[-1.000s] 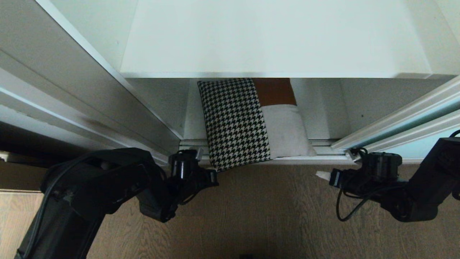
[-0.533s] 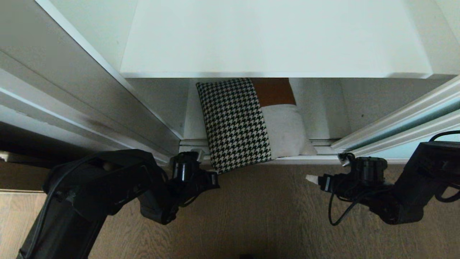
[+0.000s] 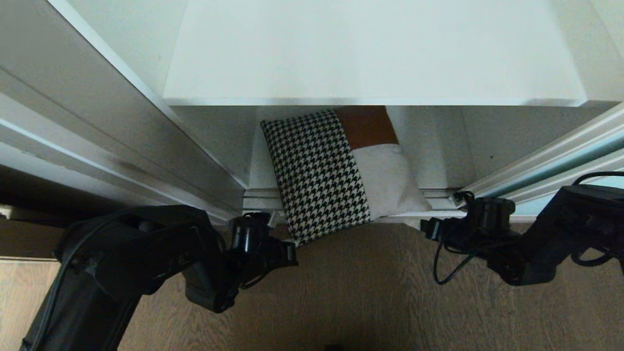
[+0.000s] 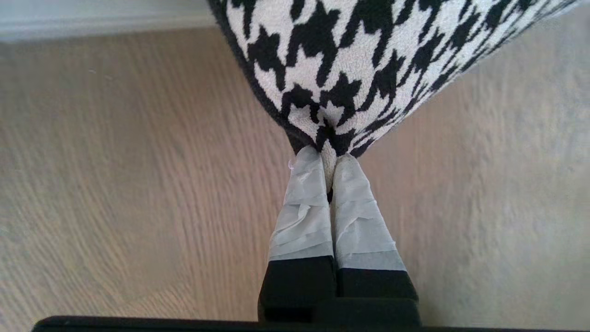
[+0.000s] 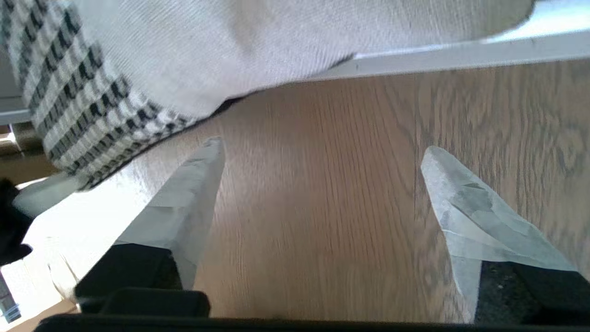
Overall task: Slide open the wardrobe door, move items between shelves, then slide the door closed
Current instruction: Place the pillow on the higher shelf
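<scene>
Left gripper (image 4: pixel 328 159): pinched the cushion (image 3: pixel 336 170) corner, apparently to draw it off the lower shelf (image 3: pixel 438 146).
Right gripper (image 5: pixel 322 154): jaws wide, holding nothing, beside the cream corner.

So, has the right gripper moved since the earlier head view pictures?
Yes. The right gripper has moved left along the white bottom track, toward the cream corner of the square houndstooth cushion, and its jaws now stand open.
</scene>
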You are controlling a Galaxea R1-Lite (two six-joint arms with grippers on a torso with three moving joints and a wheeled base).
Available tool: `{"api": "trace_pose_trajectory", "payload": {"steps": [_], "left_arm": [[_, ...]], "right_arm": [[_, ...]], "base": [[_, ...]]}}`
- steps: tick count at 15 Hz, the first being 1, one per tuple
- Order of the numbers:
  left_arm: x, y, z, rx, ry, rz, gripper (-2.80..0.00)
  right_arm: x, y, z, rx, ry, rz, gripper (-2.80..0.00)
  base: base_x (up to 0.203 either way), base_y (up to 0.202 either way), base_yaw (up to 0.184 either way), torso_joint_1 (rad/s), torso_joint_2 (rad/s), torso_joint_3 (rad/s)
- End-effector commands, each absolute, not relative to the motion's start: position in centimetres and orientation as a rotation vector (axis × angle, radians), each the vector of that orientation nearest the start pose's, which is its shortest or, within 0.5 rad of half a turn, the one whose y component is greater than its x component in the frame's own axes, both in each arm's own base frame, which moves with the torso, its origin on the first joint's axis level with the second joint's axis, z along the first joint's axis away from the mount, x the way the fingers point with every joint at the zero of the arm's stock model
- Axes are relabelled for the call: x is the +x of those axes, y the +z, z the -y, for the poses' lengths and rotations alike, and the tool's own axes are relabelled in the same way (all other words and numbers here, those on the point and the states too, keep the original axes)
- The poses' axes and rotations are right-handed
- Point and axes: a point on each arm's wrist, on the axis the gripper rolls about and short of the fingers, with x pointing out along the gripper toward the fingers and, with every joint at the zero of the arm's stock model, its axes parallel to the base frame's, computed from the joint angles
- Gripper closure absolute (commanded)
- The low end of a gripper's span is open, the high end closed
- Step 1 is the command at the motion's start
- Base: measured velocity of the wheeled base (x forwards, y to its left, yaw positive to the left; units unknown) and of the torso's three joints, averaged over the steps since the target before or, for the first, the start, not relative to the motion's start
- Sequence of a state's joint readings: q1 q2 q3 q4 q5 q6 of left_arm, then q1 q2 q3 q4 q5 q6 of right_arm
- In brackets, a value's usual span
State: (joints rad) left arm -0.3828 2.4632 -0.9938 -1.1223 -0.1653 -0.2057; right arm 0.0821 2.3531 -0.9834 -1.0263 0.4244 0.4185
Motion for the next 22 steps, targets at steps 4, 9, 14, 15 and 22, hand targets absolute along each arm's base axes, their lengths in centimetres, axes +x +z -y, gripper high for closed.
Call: {"api": "trace_pose_trajectory", "payload": {"steps": [4,9,14,15,22], "left_arm": [[38.8,-1.1,15.8,-0.138,-0.508,-0.400,0.00],[38.4,-0.7,15.8,-0.148,-0.563,-0.406,0.00],[38.1,-0.9,15.7,-0.147,-0.565,-0.420,0.00],[38.0,-0.9,15.8,-0.149,-0.570,-0.414,0.00],[37.7,-1.1,15.9,-0.156,-0.610,-0.416,0.00]], "right_arm": [[43.1,1.7,-3.3,0.473,0.394,-0.434,-2.80],[45.4,2.6,-2.8,0.468,0.388,-0.386,-2.80],[47.3,2.7,-2.9,0.464,0.395,-0.357,-2.80],[47.7,2.8,-3.0,0.464,0.397,-0.354,-2.80],[50.7,4.9,-3.2,0.459,0.409,-0.319,-2.80]], "base": [[0.000,0.000,0.000,0.000,0.00,0.000],[0.000,0.000,0.000,0.000,0.00,0.000],[0.000,0.000,0.000,0.000,0.00,0.000],[0.000,0.000,0.000,0.000,0.00,0.000],[0.000,0.000,0.000,0.000,0.00,0.000]]}}
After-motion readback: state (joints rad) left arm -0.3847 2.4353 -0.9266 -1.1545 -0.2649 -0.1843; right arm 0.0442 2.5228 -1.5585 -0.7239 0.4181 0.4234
